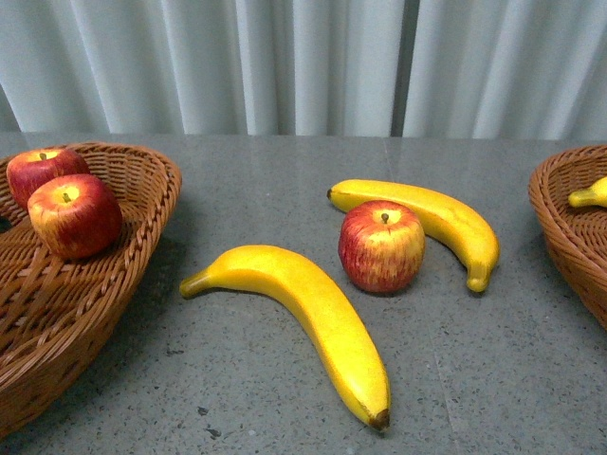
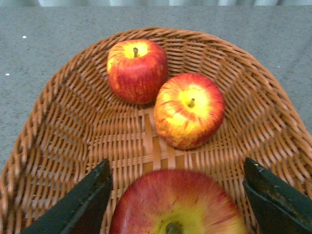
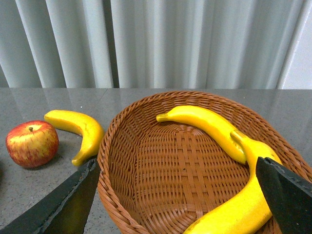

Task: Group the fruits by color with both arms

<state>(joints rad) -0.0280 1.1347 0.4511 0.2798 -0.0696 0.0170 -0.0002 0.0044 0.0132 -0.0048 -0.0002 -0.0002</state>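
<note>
On the table lie a long yellow banana (image 1: 303,308), a red apple (image 1: 381,246) and a second banana (image 1: 427,223) just behind it. The left wicker basket (image 1: 142,237) holds red apples (image 1: 74,216). In the left wrist view, my left gripper (image 2: 175,168) is open above this basket, its jaws wide on either side of the nearest apple (image 2: 178,204), with two more apples (image 2: 189,109) beyond. My right gripper (image 3: 175,165) is open over the right basket (image 3: 117,131), which holds two bananas (image 3: 209,126). Only a dark fingertip of my left gripper shows in the front view.
The right basket (image 1: 569,227) stands at the table's right edge with a banana tip (image 1: 590,194) showing. A pale curtain hangs behind the grey table (image 1: 493,379). The table apple (image 3: 31,144) and banana (image 3: 80,129) lie beside the right basket.
</note>
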